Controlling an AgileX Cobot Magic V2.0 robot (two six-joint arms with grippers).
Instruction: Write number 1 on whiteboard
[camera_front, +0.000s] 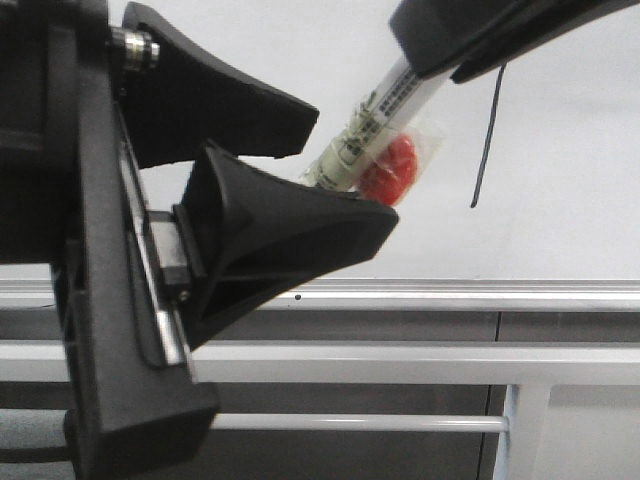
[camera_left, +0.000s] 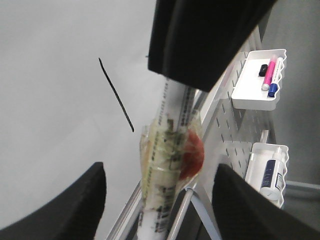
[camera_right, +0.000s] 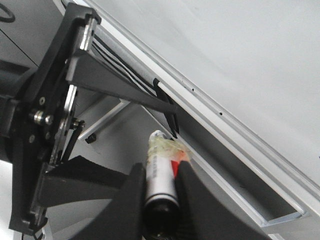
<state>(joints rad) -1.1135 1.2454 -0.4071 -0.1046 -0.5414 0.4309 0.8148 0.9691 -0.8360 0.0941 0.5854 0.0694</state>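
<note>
The number 1 (camera_front: 487, 135) is a thin black slanted stroke on the pale whiteboard (camera_front: 570, 210); the left wrist view shows it too (camera_left: 116, 95). My right gripper (camera_front: 450, 68) is shut on a white marker pen (camera_front: 385, 110), whose barrel carries clear tape and a red patch (camera_front: 397, 168). The pen hangs off the board, left of the stroke. In the right wrist view the pads (camera_right: 182, 172) clamp the pen (camera_right: 159, 175) near its black end. My left gripper (camera_left: 160, 175) is open, its fingers wide on either side of the pen (camera_left: 167, 150) without touching it.
A silver rail (camera_front: 500, 295) runs along the whiteboard's lower edge, with grey metal bars (camera_front: 400, 362) beneath. On a pegboard (camera_left: 235, 150) beside the board hang a white tray (camera_left: 252, 102) of markers and a lower tray (camera_left: 257, 150) holding a bottle.
</note>
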